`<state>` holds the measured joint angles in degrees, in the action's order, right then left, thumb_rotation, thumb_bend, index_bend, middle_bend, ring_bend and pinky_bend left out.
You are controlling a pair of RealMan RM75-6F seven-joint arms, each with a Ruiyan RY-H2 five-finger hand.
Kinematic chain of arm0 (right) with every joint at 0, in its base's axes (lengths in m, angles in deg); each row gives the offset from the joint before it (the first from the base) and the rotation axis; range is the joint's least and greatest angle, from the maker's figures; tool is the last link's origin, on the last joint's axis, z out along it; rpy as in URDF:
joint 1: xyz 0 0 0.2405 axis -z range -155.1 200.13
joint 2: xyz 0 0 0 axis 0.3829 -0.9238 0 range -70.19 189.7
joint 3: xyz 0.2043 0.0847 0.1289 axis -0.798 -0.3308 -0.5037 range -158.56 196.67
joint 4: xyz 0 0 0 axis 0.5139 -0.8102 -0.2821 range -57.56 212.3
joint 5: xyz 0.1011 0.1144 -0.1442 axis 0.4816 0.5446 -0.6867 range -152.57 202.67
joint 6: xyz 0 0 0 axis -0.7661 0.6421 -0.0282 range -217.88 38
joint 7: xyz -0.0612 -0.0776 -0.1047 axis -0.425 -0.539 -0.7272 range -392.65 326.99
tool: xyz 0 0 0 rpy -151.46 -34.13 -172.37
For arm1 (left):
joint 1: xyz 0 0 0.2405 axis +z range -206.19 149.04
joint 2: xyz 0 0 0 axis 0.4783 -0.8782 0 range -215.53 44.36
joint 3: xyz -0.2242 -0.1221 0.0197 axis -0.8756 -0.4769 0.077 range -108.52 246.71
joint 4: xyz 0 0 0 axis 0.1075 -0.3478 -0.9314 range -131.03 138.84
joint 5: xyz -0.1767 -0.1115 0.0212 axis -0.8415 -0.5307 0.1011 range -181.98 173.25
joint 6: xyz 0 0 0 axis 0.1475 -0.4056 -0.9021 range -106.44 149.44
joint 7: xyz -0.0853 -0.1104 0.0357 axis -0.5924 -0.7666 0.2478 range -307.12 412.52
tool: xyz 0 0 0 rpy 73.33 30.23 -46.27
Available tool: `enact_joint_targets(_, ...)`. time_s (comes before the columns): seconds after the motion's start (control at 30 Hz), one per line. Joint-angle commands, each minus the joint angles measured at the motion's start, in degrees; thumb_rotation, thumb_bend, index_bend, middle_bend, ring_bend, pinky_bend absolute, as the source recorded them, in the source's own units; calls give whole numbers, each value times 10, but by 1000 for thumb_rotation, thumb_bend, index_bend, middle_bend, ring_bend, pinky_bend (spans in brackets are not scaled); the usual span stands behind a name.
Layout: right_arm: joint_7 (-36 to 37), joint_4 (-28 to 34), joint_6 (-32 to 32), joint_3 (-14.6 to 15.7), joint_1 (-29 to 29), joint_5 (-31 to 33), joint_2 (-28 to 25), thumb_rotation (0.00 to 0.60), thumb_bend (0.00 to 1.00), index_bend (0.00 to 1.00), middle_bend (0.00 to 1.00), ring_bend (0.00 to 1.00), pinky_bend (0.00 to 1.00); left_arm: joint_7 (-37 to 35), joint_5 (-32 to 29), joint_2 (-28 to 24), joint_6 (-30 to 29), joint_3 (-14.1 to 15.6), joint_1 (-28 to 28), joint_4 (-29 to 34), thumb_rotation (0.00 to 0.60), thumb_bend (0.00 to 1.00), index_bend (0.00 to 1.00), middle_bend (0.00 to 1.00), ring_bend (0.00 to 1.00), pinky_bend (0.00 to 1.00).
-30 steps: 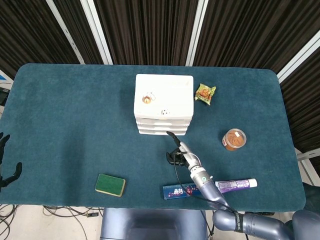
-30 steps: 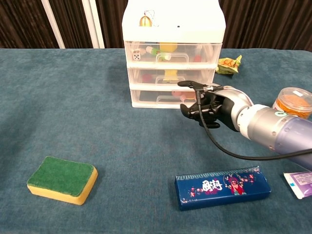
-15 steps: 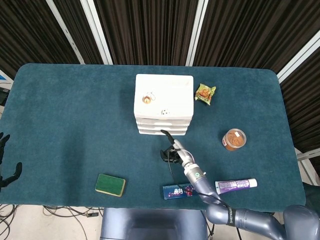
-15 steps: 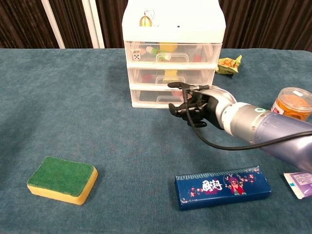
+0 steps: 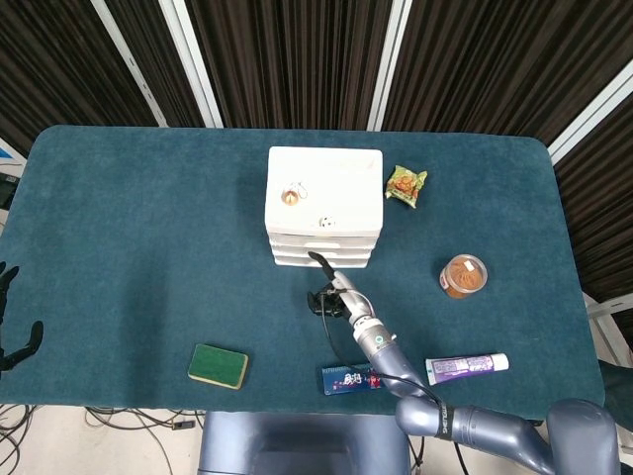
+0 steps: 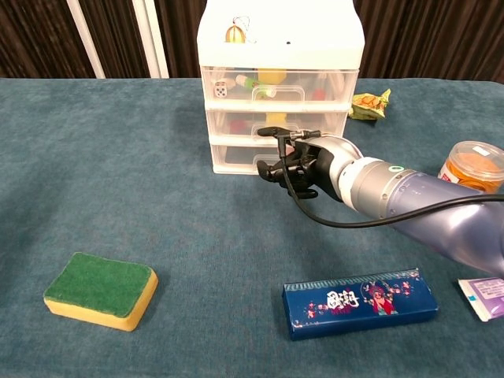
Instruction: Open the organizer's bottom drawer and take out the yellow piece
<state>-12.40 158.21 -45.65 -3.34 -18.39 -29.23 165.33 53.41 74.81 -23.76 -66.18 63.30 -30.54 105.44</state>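
Teal table (image 6: 118, 157), chest view alone shows drawer contents (image 6: 272, 79)

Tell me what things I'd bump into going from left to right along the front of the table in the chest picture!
Green and yellow sponge → dark blue box with cartoon pictures → end of the purple and white tube at the right edge.
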Motion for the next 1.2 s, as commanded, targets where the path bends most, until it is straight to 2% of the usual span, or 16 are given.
enact_joint_targets(0.03,-4,-4,-3,-2,-4,5,2,600,621,36,1000,1000,997,0,0,0,0,0,0,0,600,403,0,0,0,0)
enact_joint_targets(0.6,-16,-17,-27,-12,-24,36,2,600,621,36,1000,1000,997,-1,1,0,-1,0,0,-1,600,403,0,0,0,0)
enact_joint_targets(1.2,-16,-15,-41,-8,-31,30,-4,600,621,46,1000,1000,997,2,-3,-1,0,-1,1,1,600,403,0,0,0,0)
